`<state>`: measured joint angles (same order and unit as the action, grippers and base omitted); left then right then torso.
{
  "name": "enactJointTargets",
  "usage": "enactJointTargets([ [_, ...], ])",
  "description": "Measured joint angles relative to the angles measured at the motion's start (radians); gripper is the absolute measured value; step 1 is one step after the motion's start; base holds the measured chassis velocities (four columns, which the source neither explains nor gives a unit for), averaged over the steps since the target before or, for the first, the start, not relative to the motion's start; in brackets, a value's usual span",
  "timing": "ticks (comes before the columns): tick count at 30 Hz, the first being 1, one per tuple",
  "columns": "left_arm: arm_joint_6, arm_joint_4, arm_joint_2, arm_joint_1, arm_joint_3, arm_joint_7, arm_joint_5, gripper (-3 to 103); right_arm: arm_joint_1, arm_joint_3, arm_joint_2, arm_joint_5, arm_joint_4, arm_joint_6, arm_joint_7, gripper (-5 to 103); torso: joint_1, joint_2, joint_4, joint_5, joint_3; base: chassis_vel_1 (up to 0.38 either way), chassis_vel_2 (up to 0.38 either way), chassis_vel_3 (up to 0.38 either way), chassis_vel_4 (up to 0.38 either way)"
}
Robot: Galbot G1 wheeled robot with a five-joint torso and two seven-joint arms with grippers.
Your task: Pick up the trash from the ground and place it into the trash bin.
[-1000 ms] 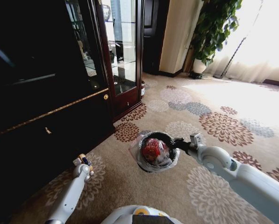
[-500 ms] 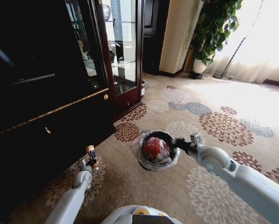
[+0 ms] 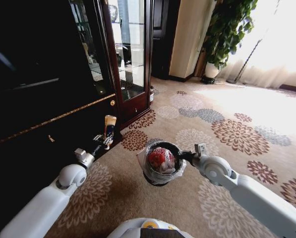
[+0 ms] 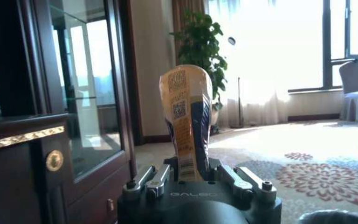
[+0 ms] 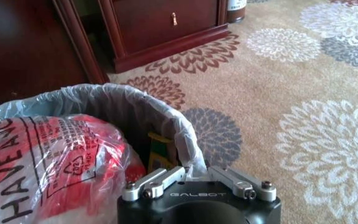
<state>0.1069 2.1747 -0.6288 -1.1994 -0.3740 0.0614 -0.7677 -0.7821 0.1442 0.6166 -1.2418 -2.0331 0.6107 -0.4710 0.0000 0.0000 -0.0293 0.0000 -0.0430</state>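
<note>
From the head view, my left end effector is raised over the carpet beside the dark cabinet, arm stretched forward and up, pinching an orange-topped wrapper that stands upright out of it. My right arm reaches across in front of me, its end effector closed on the rim of the trash bin, held off the floor with a red-and-white plastic bag already inside.

In the left wrist view, the wrapper looks like a thin, squeezed tube, printed with codes. I judge it light, soft and a bit slick, so the low pinch at its base suits it; gripping higher would just fold it.

From the right wrist view, the fingers clamp the bin's lined rim. The liner is flimsy and could slip, so I judge the hard rim beneath to be the real hold. The bag fills much of the opening.
</note>
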Motion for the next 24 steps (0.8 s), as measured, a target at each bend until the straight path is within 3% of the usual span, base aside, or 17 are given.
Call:
enactJointTargets([
  [1, 0.026, 0.057, 0.044, 0.031, 0.037, 0.014, -0.053, 28, 0.015, 0.016, 0.0, 0.012, 0.014, 0.0, 0.007, 1, 0.0, 0.0, 0.0, 0.0003, 0.0, 0.0, 0.0, 0.0, 0.0],
  [4, 0.041, 0.11, 0.112, 0.105, 0.119, 0.01, -0.11, 28, 0.023, 0.026, 0.003, 0.029, 0.028, 0.0, 0.027, 1, 0.0, 0.0, -0.0001, 0.0, 0.0, 0.0, 0.0, 0.0, 0.0],
  [8, 0.04, 0.096, 0.14, 0.261, 0.279, 0.006, -0.157, 28, 0.022, 0.04, 0.011, 0.045, 0.029, -0.006, 0.054, 1, 0.0, 0.0, -0.0004, -0.0001, 0.0, 0.0, 0.0, 0.0, 0.0],
  [11, 0.047, 0.034, 0.096, 0.477, 0.462, 0.024, -0.214, 28, 0.036, 0.069, 0.02, 0.056, 0.026, -0.01, 0.065, 1, 0.0, 0.0, 0.0002, 0.0003, 0.0, 0.0, 0.0, 0.0, 0.0],
  [12, 0.047, 0.034, 0.096, 0.477, 0.462, 0.024, -0.214, 28, 0.036, 0.069, 0.02, 0.056, 0.026, -0.01, 0.065, 1, 0.0, 0.0, 0.0002, 0.0003, 0.0, 0.0, 0.0, 0.0, 0.0],
  [15, 0.031, -0.055, 0.015, 0.655, 0.643, 0.032, -0.253, 28, 0.068, 0.085, 0.021, 0.055, 0.02, -0.013, 0.065, 1, 0.0, 0.0, -0.0002, 0.0005, 0.0, 0.0, 0.0, 0.0, 0.0],
  [17, 0.025, -0.077, -0.011, 0.683, 0.679, 0.031, -0.258, 28, 0.075, 0.088, 0.021, 0.053, 0.017, -0.013, 0.065, 1, 0.0, 0.0, -0.0003, 0.0003, 0.0, 0.0, 0.0, 0.0, 0.0],
  [19, 0.008, -0.142, -0.093, 0.755, 0.762, 0.042, -0.262, 28, 0.11, 0.103, 0.014, 0.032, 0.008, -0.013, 0.063, 1, 0.0, 0.0, 0.0003, 0.0, 0.0, 0.0, 0.0, 0.0, 0.0],
  [24, -0.036, -0.227, -0.174, 0.791, 0.833, 0.027, -0.244, 28, 0.135, 0.108, -0.001, 0.016, 0.004, -0.013, 0.076, 1, 0.0, 0.0, 0.0003, -0.0001, 0.0, 0.0, 0.0, 0.0, 0.0],
])
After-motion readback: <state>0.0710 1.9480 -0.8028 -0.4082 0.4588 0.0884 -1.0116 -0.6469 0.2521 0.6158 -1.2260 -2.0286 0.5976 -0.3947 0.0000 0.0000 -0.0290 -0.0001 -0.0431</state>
